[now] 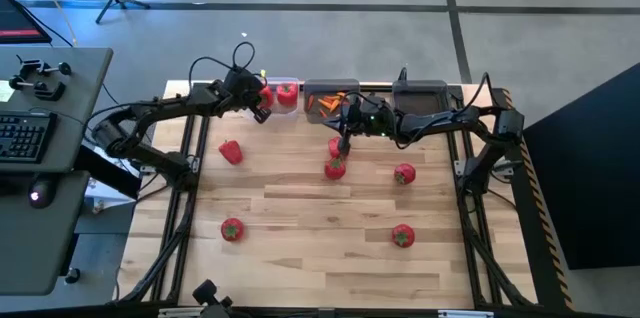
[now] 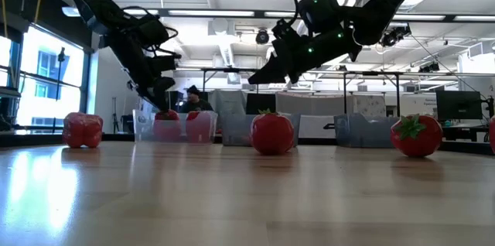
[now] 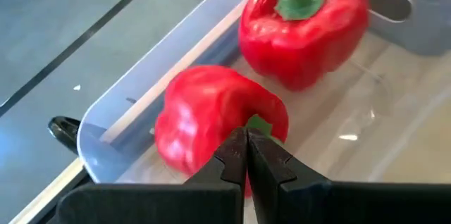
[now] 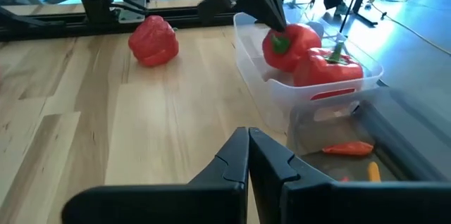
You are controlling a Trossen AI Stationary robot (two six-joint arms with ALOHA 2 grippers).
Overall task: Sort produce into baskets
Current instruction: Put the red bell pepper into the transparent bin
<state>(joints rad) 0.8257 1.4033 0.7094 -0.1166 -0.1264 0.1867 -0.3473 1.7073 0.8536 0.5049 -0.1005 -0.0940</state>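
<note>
I'm hovering my left gripper (image 3: 246,155), pinched shut on a pepper (image 3: 215,122) stem, over the clear bin (image 3: 134,83), while my shut right gripper (image 1: 345,144) is hanging near the front edge of the carrot bin.

One camera looks straight down on the whole wooden table (image 1: 320,248). Another sits at tabletop height, facing the room. The left wrist camera looks closely into the clear bin (image 3: 141,76); the right wrist camera sees that bin (image 4: 282,86) from farther off.
</note>
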